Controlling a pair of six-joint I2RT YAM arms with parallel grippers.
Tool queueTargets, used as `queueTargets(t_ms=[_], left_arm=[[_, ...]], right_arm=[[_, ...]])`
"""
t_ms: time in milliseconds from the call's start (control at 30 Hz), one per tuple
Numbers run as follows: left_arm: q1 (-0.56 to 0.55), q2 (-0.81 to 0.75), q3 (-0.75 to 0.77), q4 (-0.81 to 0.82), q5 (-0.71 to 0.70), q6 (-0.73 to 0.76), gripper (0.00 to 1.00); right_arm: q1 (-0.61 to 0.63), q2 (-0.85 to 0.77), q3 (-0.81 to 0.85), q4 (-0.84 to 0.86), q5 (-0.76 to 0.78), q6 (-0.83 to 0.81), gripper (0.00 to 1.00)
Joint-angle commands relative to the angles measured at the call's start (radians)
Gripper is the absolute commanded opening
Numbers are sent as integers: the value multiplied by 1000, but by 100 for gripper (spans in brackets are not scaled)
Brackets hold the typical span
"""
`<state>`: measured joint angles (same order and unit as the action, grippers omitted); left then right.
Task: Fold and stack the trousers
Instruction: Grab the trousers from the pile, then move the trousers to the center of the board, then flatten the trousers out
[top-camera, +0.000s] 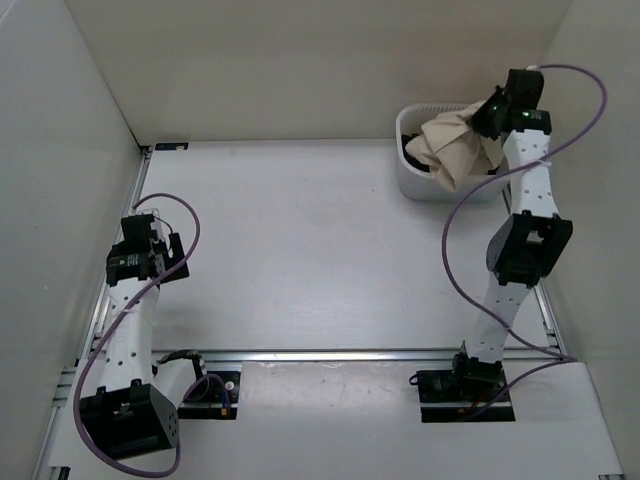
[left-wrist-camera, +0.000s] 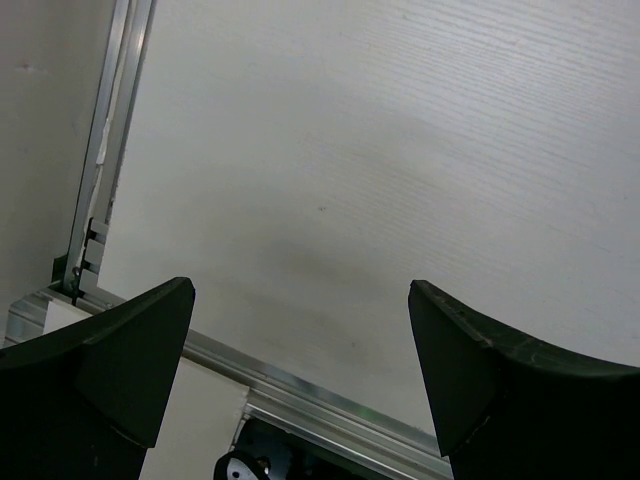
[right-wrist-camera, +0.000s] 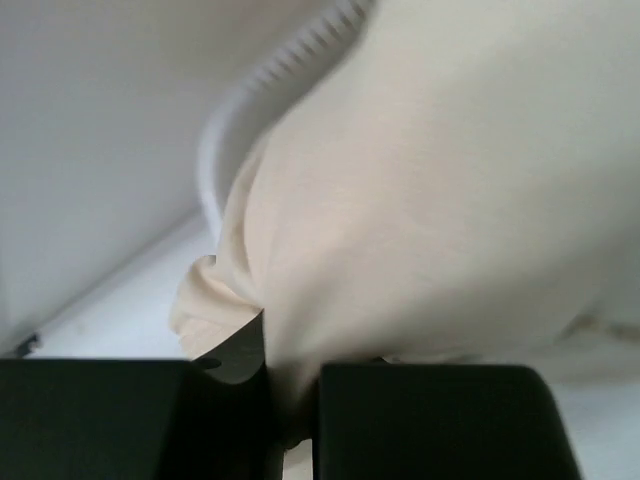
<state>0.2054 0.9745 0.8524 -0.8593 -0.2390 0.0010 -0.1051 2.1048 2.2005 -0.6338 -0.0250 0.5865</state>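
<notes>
Grips the trousers (top-camera: 455, 150) in the right gripper (right-wrist-camera: 293, 405), jaws closed tight on a fold, cloth bunched above the basket (top-camera: 413, 180) at the far right of the table (top-camera: 300, 250). Hovers the left gripper (left-wrist-camera: 300, 330) over the table, jaws wide apart, holding nothing.

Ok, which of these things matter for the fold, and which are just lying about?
For the job:
- trousers, pinched in the right gripper, hanging over the basket
- left gripper, open above the bare table

Just lying about:
- basket
- black garment inside it
</notes>
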Motion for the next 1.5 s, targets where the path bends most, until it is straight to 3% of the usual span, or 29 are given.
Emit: queueTargets(t_ms=[0, 100, 200, 333, 533, 633, 667, 733, 767, 800, 867, 900, 967, 1000, 1100, 1233, 1367, 1467], left_arm=[[-4, -54, 60, -1, 10, -1, 100], [-4, -63, 70, -10, 20, -1, 100], [-4, -72, 79, -23, 30, -1, 100], [-4, -72, 114, -32, 40, -1, 100], [-4, -63, 142, -32, 30, -1, 100], [-4, -63, 151, -32, 30, -1, 100], [-4, -54, 151, -32, 30, -1, 100], [-4, -54, 160, -32, 21, -1, 100], [-4, -54, 160, -32, 21, -1, 100], [-4, -45, 172, -32, 21, -1, 100], [-4, -45, 172, -32, 21, -1, 100], [-4, -45, 172, -32, 21, -1, 100], [-4, -34, 183, -32, 44, -1, 100], [-4, -24, 183, -32, 55, -1, 100], [-4, 21, 232, -32, 113, -1, 100], [-14, 148, 330, -32, 191, -1, 100], [-150, 361, 422, -21, 186, -1, 100], [-240, 505, 445, 29, 113, -1, 100]], right_arm=[[22, -331, 13, 91, 19, -43, 0], [94, -509, 13, 103, 91, -74, 0], [253, -638, -4, 132, 216, -172, 0], [548, -686, -25, 137, 373, -249, 0], [767, -550, -36, -44, 425, -215, 0], [855, -278, 54, -205, 408, -206, 4], [876, -200, 183, -263, 390, -206, 30], [930, -45, 334, -396, 308, -206, 62], [944, 66, 391, -406, 120, -221, 89], [970, 92, 401, -394, 18, -244, 99], [993, 55, 308, -290, -111, -261, 99], [1002, 19, 172, -253, -125, -261, 99], [1002, -109, 29, -160, -43, -261, 99], [971, -149, -96, -143, -5, -228, 99], [851, -274, -260, -132, 97, -127, 99], [681, -359, -596, -101, 54, 59, 99], [608, -339, -740, 60, -90, 107, 98], [598, -243, -679, 100, -81, 107, 99]])
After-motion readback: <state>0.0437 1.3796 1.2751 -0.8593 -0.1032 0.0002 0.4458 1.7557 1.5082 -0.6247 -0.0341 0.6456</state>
